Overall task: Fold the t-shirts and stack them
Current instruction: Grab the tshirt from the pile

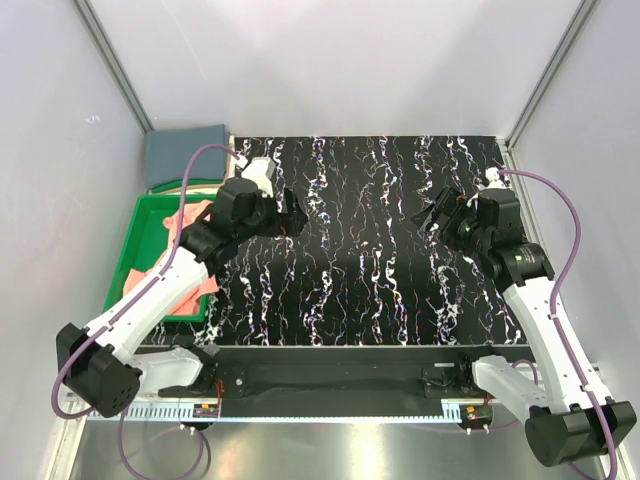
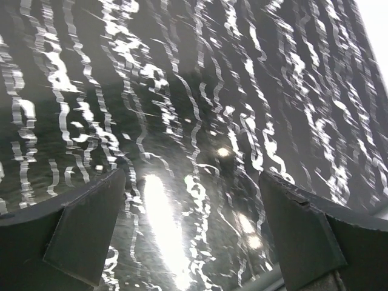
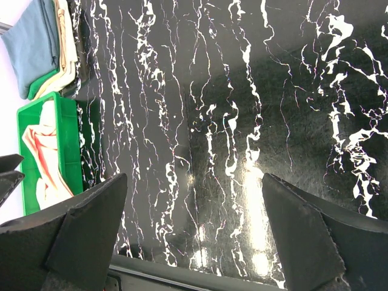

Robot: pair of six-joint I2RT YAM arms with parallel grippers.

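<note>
Left gripper (image 1: 292, 214): the fingers are spread wide and nothing is held between them. It hangs over the black marbled table (image 1: 370, 260) and is pointed toward the table's middle.
Right gripper (image 1: 430, 215): the fingers are likewise spread and nothing is held. It is faced toward the left gripper and is well apart from it.
Pink shirt (image 1: 192, 213): it is crumpled and unfolded, and lies in the green tray (image 1: 128, 262). It is found behind the left gripper and to its outer left, partly beneath that arm's forearm.
Long axis of pink shirt: it is judged to run along the tray's length, near to far, so crosswise to the line on which the left gripper is pointed.
Blue-grey shirt (image 1: 170, 155): it is seen as a flat pad, seemingly folded, just past the tray's far end. It lies to the left of the left gripper and farther out. A pale cloth (image 3: 65, 36) is seen under it from the right wrist; what that cloth is cannot be told.
Nearer arm: the left, clearly. From the right gripper both shirts lie across the whole table.
Stage, as judged: the pink shirt is not yet laid out on the table, and no fold has been made in it.
Coming move, as judged: the left gripper is to be swung back leftward over the tray rim and lowered onto the pink shirt.
</note>
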